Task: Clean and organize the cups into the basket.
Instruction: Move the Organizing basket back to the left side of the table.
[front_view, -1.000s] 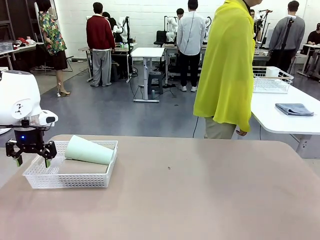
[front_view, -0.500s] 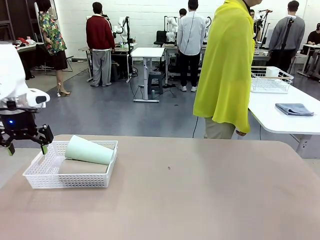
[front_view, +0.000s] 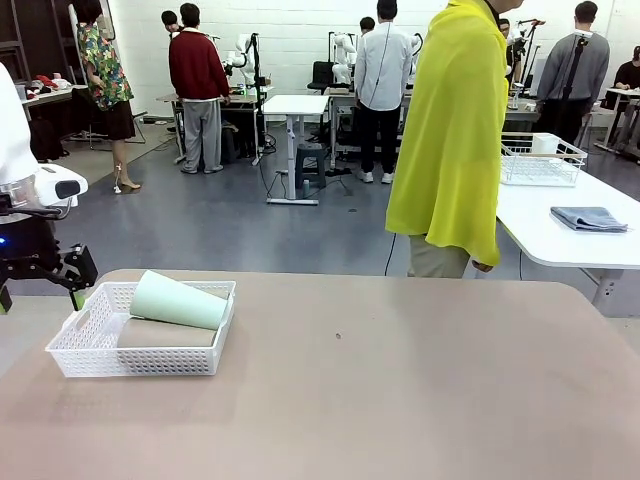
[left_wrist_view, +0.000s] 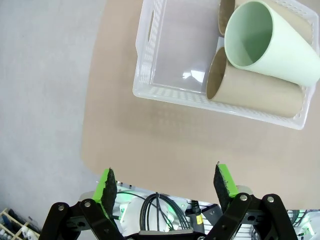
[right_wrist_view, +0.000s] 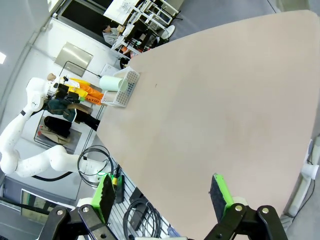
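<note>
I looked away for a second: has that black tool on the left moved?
Yes. The left tool has lifted and drawn back to the left, away from the basket; it now hangs open past the basket's left end.

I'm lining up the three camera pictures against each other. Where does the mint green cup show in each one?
Front view: mint green cup at left, lying on top in the basket.
Left wrist view: upper right, open mouth toward the camera, resting on two tan cups.
Right wrist view: small, upper left, in the basket.
Shared landmark: the white basket.
</note>
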